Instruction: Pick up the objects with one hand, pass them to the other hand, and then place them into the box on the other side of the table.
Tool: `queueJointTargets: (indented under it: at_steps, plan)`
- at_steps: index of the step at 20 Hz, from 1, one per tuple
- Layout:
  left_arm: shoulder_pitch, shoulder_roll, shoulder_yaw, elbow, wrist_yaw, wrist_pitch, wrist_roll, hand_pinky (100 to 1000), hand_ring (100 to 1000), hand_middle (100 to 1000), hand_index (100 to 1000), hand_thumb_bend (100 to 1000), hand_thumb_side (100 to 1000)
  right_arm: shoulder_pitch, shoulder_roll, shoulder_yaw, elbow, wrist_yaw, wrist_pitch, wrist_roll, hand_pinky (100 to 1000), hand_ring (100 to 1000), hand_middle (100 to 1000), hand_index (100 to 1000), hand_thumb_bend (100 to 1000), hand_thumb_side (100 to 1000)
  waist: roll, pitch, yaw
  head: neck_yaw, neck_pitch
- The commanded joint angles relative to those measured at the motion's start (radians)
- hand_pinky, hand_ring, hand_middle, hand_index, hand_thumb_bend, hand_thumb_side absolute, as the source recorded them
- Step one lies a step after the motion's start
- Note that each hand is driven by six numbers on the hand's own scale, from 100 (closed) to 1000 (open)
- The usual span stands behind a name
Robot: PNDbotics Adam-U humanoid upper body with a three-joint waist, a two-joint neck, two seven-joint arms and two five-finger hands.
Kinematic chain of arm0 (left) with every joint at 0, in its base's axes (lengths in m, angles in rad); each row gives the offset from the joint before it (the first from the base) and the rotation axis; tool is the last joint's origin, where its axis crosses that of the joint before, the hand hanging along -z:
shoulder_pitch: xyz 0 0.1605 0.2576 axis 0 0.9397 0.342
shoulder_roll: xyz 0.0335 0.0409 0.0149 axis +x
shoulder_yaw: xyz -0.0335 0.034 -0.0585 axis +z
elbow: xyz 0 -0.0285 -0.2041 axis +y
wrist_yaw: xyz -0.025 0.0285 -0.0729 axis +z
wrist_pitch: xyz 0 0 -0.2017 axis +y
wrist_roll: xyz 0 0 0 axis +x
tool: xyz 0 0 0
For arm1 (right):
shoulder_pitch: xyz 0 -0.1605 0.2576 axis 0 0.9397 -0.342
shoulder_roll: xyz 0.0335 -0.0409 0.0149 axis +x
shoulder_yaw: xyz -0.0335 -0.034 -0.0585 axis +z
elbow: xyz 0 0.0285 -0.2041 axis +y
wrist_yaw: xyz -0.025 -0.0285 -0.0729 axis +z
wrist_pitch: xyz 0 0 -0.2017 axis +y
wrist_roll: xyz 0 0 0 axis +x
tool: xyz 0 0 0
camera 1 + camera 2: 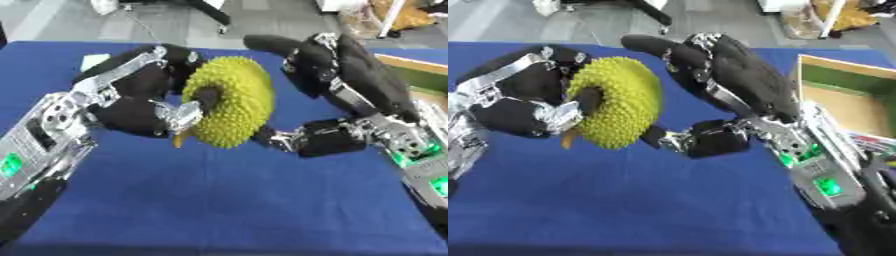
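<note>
Durian-like spiky yellow-green fruit, one only, held up in mid-air above the blue worktop, between our two hands. Left robot hand has its fingers and thumb curled round the fruit's left side, a short stub of stem poking out below the thumb. Right robot hand is spread wide, fingers arched over the fruit's right side and thumb reaching in underneath; we can't tell if it touches yet, and it is not closed on anything.

Progress, as we judge it: pickup done, handover in hand but not finished, since the fruit sits in the left grip alone. Left to do: right takes it, left lets go, then the drop into the box, which we see at the right edge of the right eye view, open, cardboard with a green inner wall.

Count: one fruit, one box, two robot hands. One other loose object visible on the worktop, small and pale green, behind the left hand.
</note>
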Motion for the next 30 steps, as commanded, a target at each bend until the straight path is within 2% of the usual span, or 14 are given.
queueJointTargets:
  at_steps: [1,7,10,13,17,18,19,20,21,23,25,28,29,30]
  plan:
    - [-0.022,0.021,-0.006,-0.017,0.01,0.007,-0.008,669,512,461,558,100,191,-0.015,0.003,0.005,-0.021,0.053,0.022,-0.034,100,100,100,877,449,153,-0.007,-0.019,0.0,-0.002,0.005]
    - [-0.022,0.02,-0.006,-0.017,0.01,0.01,-0.008,670,515,464,561,100,191,-0.012,0.002,0.021,-0.021,0.037,0.032,-0.052,100,100,100,692,337,100,-0.007,-0.02,-0.001,-0.001,0.005]
    - [-0.02,0.019,-0.001,-0.017,0.011,0.008,-0.004,670,517,467,565,100,191,-0.011,0.002,0.024,-0.021,0.008,0.041,-0.059,100,100,100,535,251,100,-0.007,-0.02,-0.001,-0.001,0.005]
    - [-0.016,0.02,0.004,-0.017,0.012,0.006,0.002,671,520,473,572,100,191,-0.008,0.002,0.026,-0.021,-0.032,0.052,-0.07,100,100,100,435,193,100,-0.007,-0.02,-0.002,-0.001,0.005]
    - [-0.01,0.021,0.013,-0.017,0.008,0.003,0.011,677,540,500,603,100,205,-0.004,-0.001,0.029,-0.021,-0.084,0.065,-0.085,100,100,100,376,178,100,-0.007,-0.02,-0.003,-0.001,0.005]
    - [-0.007,0.022,0.016,-0.017,0.005,0.001,0.012,683,558,522,627,100,260,-0.003,-0.002,0.029,-0.021,-0.094,0.066,-0.087,100,100,100,366,178,100,-0.008,-0.02,-0.003,-0.001,0.005]
    - [-0.005,0.022,0.02,-0.017,0.0,-0.002,0.014,692,582,552,656,100,381,-0.002,-0.003,0.029,-0.021,-0.103,0.066,-0.087,100,100,100,355,179,100,-0.008,-0.02,-0.004,-0.001,0.005]
    - [-0.002,0.022,0.024,-0.017,-0.005,-0.004,0.017,692,582,552,656,100,381,-0.002,-0.004,0.029,-0.021,-0.111,0.066,-0.086,100,100,100,355,179,100,-0.008,-0.02,-0.004,0.0,0.005]
    - [0.0,0.023,0.029,-0.017,-0.013,-0.011,0.019,706,620,603,705,191,525,-0.003,-0.005,0.027,-0.021,-0.116,0.062,-0.088,100,100,100,345,192,100,-0.008,-0.02,-0.005,-0.001,0.005]
    - [0.01,0.028,0.047,-0.017,-0.043,-0.027,0.026,731,684,672,757,314,621,-0.003,-0.008,0.024,-0.021,-0.125,0.053,-0.098,100,100,100,340,187,100,-0.008,-0.02,-0.006,-0.002,0.005]
    - [0.024,0.033,0.07,-0.017,-0.078,-0.042,0.045,758,735,734,791,389,668,-0.001,-0.015,0.021,-0.021,-0.136,0.047,-0.108,100,100,100,338,180,100,-0.009,-0.021,-0.007,-0.004,0.005]
    - [0.036,0.036,0.084,-0.017,-0.111,-0.057,0.065,758,735,734,791,389,668,0.0,-0.021,0.018,-0.021,-0.147,0.043,-0.113,100,100,100,338,180,100,-0.009,-0.02,-0.008,-0.005,0.005]
    - [0.038,0.036,0.085,-0.017,-0.116,-0.06,0.067,781,780,789,824,447,698,0.001,-0.023,0.016,-0.021,-0.149,0.043,-0.113,100,100,100,333,160,100,-0.009,-0.02,-0.008,-0.007,0.005]
    - [0.048,0.037,0.095,-0.017,-0.124,-0.067,0.074,781,780,789,824,447,698,0.009,-0.033,0.008,-0.021,-0.156,0.048,-0.119,100,100,100,333,160,100,-0.011,-0.021,-0.004,-0.016,0.005]
